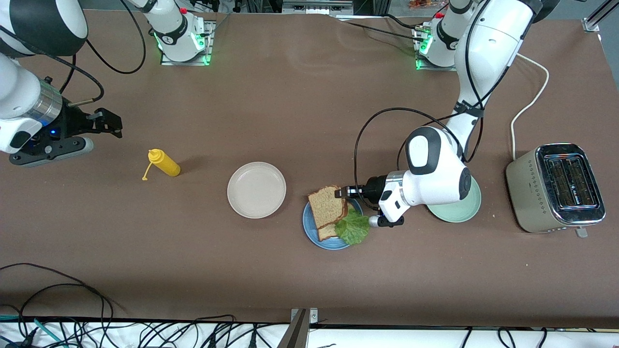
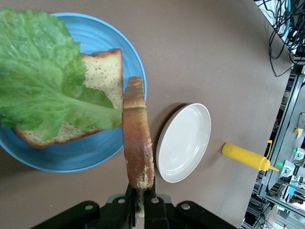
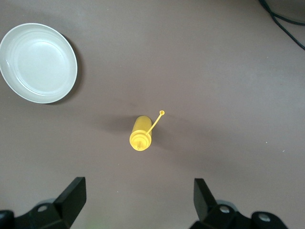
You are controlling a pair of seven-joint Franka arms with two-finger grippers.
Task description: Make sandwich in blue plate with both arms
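The blue plate (image 1: 310,226) holds a brown bread slice (image 1: 328,233) with a green lettuce leaf (image 1: 353,226) on it. My left gripper (image 1: 341,192) is shut on a second bread slice (image 1: 327,205) by its edge, held tilted over the plate. In the left wrist view this held slice (image 2: 138,138) shows edge-on, clamped in the gripper (image 2: 141,200), beside the lettuce (image 2: 43,90), the lower slice (image 2: 102,71) and the plate (image 2: 95,157). My right gripper (image 1: 110,123) waits open, holding nothing, above the table at the right arm's end. From its wrist the gripper (image 3: 140,198) looks down on the yellow squeeze bottle and the cream-white plate.
A cream-white plate (image 1: 256,189) lies beside the blue plate, toward the right arm's end. A yellow squeeze bottle (image 1: 164,163) stands past it, under the right gripper. A mint-green plate (image 1: 462,212) sits partly under the left arm. A toaster (image 1: 556,188) stands at the left arm's end.
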